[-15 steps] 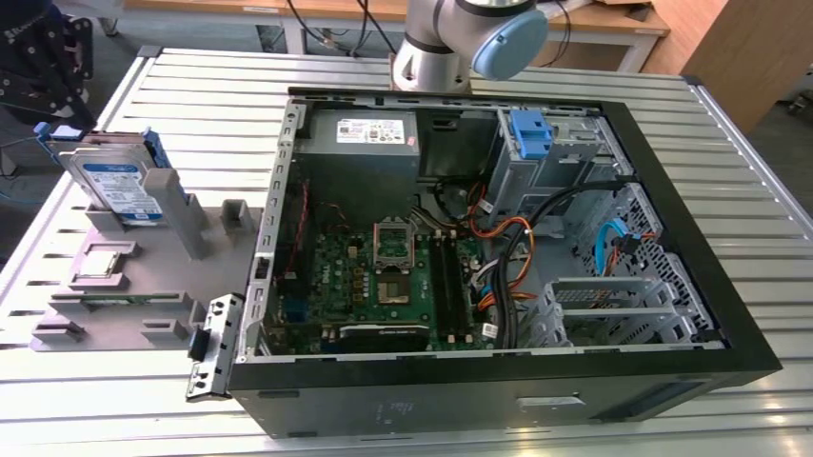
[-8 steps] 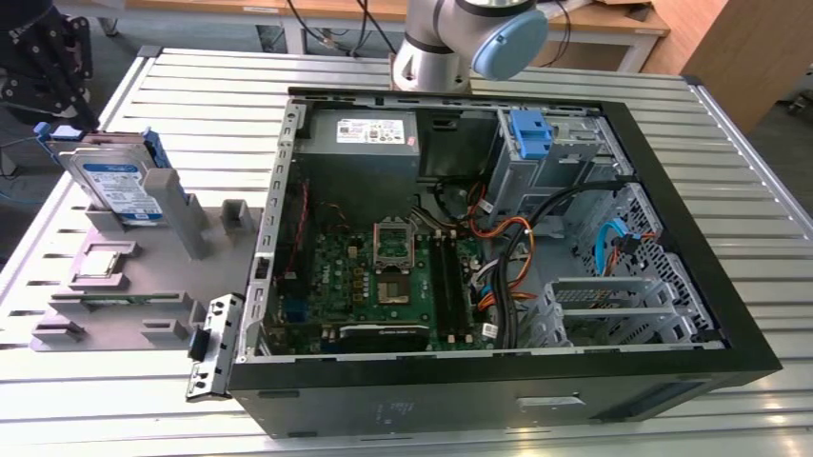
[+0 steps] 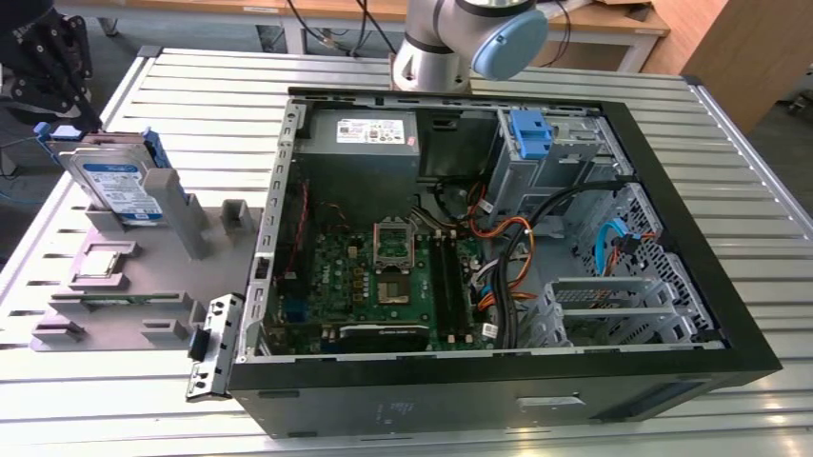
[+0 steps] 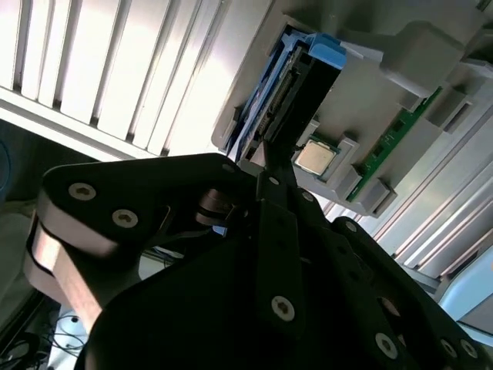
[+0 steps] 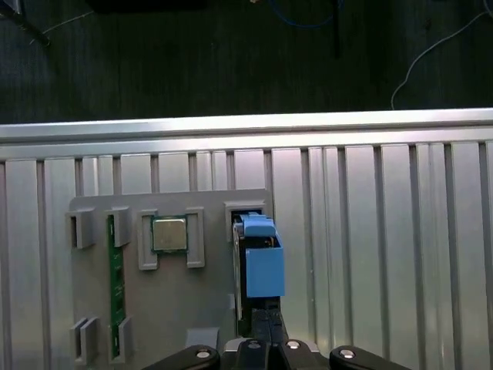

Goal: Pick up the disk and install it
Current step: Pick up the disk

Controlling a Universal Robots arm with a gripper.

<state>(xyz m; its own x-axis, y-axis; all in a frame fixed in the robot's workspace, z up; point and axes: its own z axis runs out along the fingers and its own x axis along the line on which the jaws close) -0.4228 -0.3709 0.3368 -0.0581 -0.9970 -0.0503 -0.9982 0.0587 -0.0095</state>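
Pose of arm (image 3: 445, 43): grey round column with a pale blue joint cap, mounted at the far side of the worktop (image 3: 711, 124), behind the computer case (image 3: 508, 381). Black hand (image 3: 64, 95) of bolted metal links, hanging over the disk (image 3: 121, 181) at the exterior view's left, close to its upper edge. In both wrist views, hand (image 4: 276, 166) (image 5: 262, 327) lined up along the thin edge of the disk, reaching it or nearly so; contact not confirmed. The hand is shut, or nearly so; cannot tell whether anything is between the fingers.

Disk: stands upright on edge in a slot of a grey holder (image 3: 140, 276) on the worktop, beside the case and outside it. Flat silver metal slab, blue-and-white label on the broad face, bright blue plastic frame. In the second wrist view, disk (image 4: 285, 89) shows a connector strip along one narrow edge.

Holder: matt grey moulded plastic, blocky, with raised tabs and pockets. Also carries a square metal-capped chip (image 5: 169, 234) and a narrow green memory stick (image 5: 115, 285).

Worktop: ribbed bare aluminium, long parallel slats, bright sheen.

Case: black, lying open side up; inside, green board (image 3: 381, 276), grey power supply (image 3: 368, 133), blue bracket (image 3: 528, 133).
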